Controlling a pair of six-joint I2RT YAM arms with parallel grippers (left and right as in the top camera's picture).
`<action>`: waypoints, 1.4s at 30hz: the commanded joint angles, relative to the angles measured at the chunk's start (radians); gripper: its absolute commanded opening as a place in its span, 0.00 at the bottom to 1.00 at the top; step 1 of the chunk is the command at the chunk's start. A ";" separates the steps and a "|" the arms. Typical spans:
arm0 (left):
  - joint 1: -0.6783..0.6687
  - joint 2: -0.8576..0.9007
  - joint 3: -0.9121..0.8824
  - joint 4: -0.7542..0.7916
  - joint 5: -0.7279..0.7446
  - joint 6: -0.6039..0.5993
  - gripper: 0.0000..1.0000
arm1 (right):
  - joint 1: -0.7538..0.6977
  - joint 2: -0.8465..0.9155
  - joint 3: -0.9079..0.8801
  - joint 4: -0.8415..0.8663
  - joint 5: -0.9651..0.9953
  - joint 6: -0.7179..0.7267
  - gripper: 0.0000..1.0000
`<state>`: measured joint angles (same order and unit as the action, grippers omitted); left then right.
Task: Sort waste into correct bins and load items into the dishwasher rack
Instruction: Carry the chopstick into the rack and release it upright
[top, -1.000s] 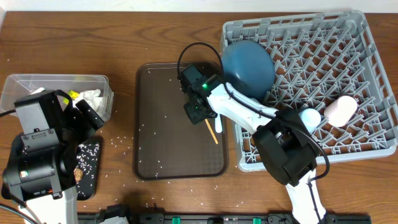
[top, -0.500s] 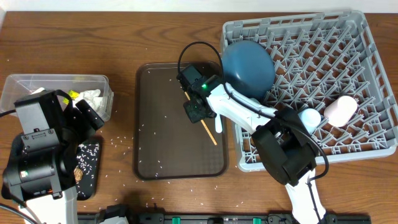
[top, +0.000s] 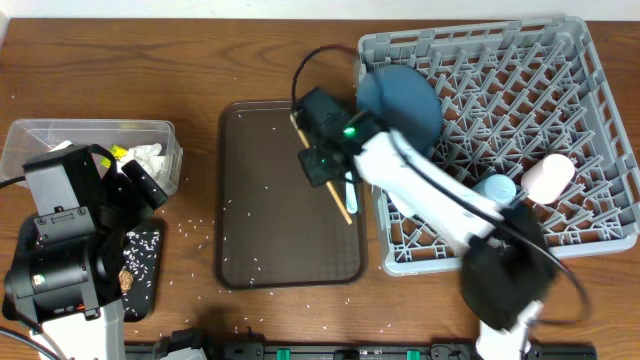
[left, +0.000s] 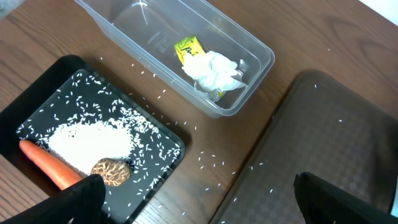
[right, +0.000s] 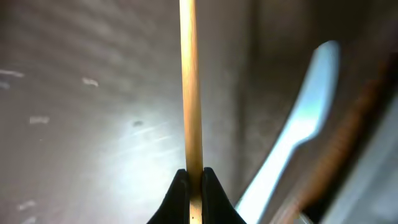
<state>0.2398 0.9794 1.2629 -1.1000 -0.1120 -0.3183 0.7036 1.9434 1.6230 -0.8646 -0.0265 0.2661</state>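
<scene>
My right gripper is shut on the thin wooden chopstick, holding it over the right part of the brown serving tray. The pale blue knife lies beside it on that tray. The blue plate, pink cup and light blue cup sit in the grey dishwasher rack. My left gripper is open and empty above the table. The clear tub holds crumpled paper and a yellow-green wrapper. The black tray holds rice, the carrot and a brown lump.
Loose rice grains are scattered on the table between the black tray and the serving tray, and on the serving tray itself. The left arm covers much of the black tray in the overhead view.
My right gripper has moved a little toward the back with the chopstick, which now sticks out beyond both sides of the gripper. The right arm has swung rightward. The left arm has not moved.
</scene>
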 joint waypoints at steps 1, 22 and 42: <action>0.004 0.001 0.009 -0.003 -0.012 -0.013 0.98 | -0.049 -0.144 0.019 -0.034 -0.001 0.031 0.01; 0.004 0.001 0.009 -0.003 -0.012 -0.013 0.98 | -0.550 -0.241 -0.069 -0.294 -0.014 -0.025 0.01; 0.004 0.001 0.009 -0.003 -0.012 -0.013 0.98 | -0.629 -0.190 -0.080 -0.188 0.080 -0.319 0.01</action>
<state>0.2398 0.9798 1.2629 -1.1000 -0.1120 -0.3183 0.0822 1.7302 1.5425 -1.0588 0.0143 -0.0303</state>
